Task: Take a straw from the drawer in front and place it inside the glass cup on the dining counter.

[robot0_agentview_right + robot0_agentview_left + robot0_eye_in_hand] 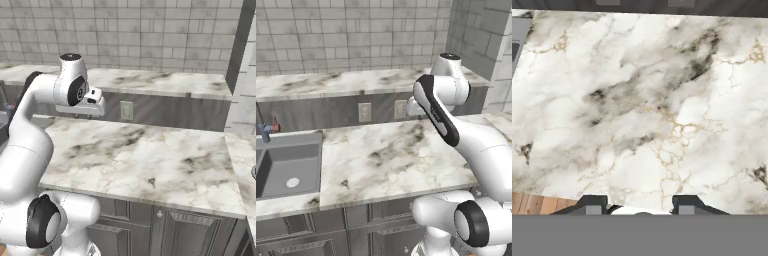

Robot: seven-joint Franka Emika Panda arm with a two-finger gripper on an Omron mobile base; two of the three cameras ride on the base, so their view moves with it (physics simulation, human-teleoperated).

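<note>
Two dark fingertips (pixel 591 204) at the bottom of the hand view stand partly apart with nothing between them, the gripper (pixel 639 206) hovering over the marbled worktop (pixel 652 110). At left sits the sink (pixel 286 170); low down, grey cabinet fronts (pixel 180 230). I can't spot the straw, and the drawer isn't open, so the arm could sweep into the worktop edge reaching down. No writing anywhere but the small lettering on the arm's black cover.

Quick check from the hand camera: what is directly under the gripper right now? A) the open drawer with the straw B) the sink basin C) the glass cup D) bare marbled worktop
D: the hand view looks down past the gripper onto bare marbled worktop, with nothing lying on it there.
</note>
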